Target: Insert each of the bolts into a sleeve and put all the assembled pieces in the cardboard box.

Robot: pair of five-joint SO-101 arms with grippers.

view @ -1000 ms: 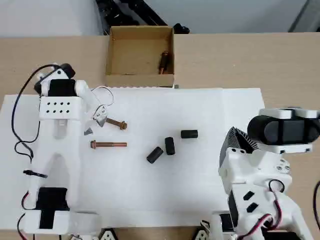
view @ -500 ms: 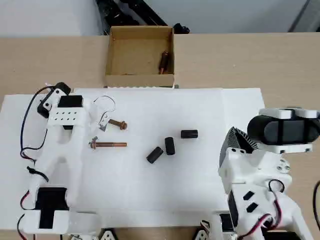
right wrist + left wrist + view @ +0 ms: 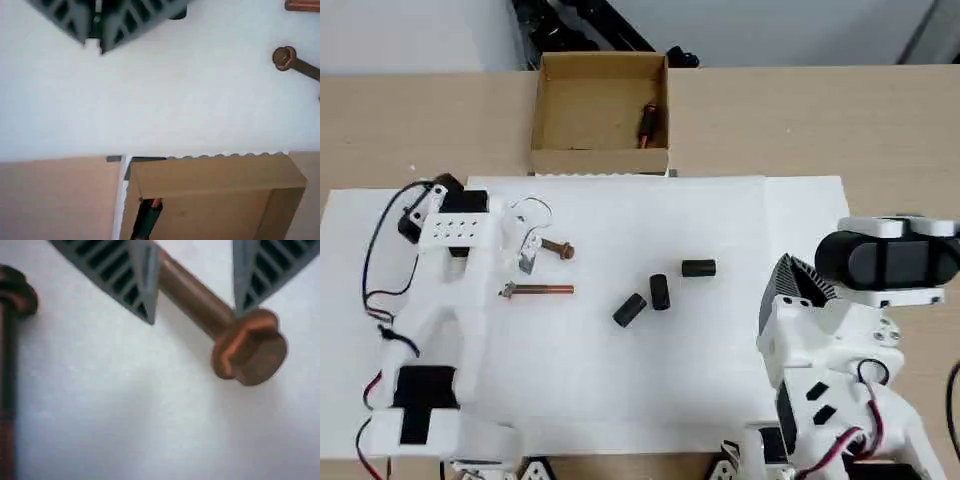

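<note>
A short copper bolt (image 3: 556, 247) lies on the white mat, and my left gripper (image 3: 531, 243) stands open around its shaft. In the left wrist view the grey fingers (image 3: 135, 275) flank the short bolt (image 3: 240, 347) just behind its hex head. A long bolt (image 3: 538, 290) lies just nearer, also at the left wrist view's edge (image 3: 7, 390). Three black sleeves (image 3: 660, 291) lie mid-mat. The cardboard box (image 3: 552, 110) holds one assembled piece (image 3: 647, 122). My right gripper (image 3: 800, 285) is shut and empty at the right, with its tips (image 3: 97, 45) over bare mat.
The white mat (image 3: 720, 370) covers the wooden table, with open room in its near half. The right wrist view faces the box wall (image 3: 215, 175), the assembled piece (image 3: 147, 217) and the short bolt's head (image 3: 285, 57).
My left arm has swung in and lowered, bringing its open gripper from beside the short bolt to straddling its shaft. The right arm, the bolts and the sleeves have stayed put.
</note>
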